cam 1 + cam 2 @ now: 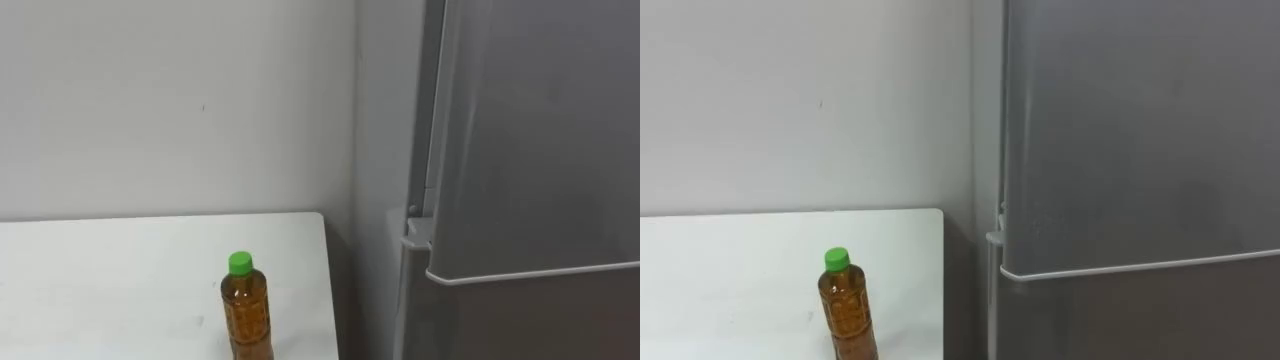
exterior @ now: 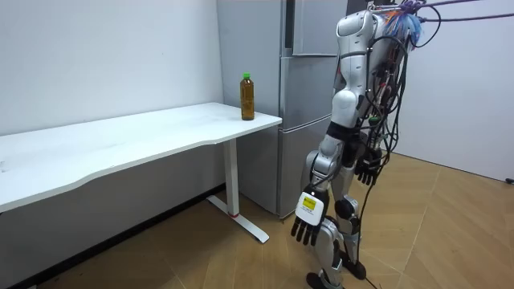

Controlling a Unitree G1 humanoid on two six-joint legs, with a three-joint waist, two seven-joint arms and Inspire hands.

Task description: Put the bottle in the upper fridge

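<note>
The robot stands on the wooden floor (image 2: 450, 233) before the closed grey fridge (image 2: 303, 120). Both arms hang down, the left hand (image 2: 307, 218) and the right hand (image 2: 369, 171) with relaxed fingers. The amber bottle (image 2: 247, 97) stands upright on the white table's (image 2: 144, 136) right end, near the fridge.

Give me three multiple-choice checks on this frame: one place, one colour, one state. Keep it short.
1. Where is the bottle?
A. upright on the table, at its end beside the fridge
B. on the floor
C. on a chair

2. Its cap is:
A. red
B. green
C. white

3. The fridge is:
A. open at the top
B. open at the bottom
C. shut

Answers: 1 A, it stands on the white top near the fridge; 2 B, green above amber liquid; 3 C, its front shows no opening.
</note>
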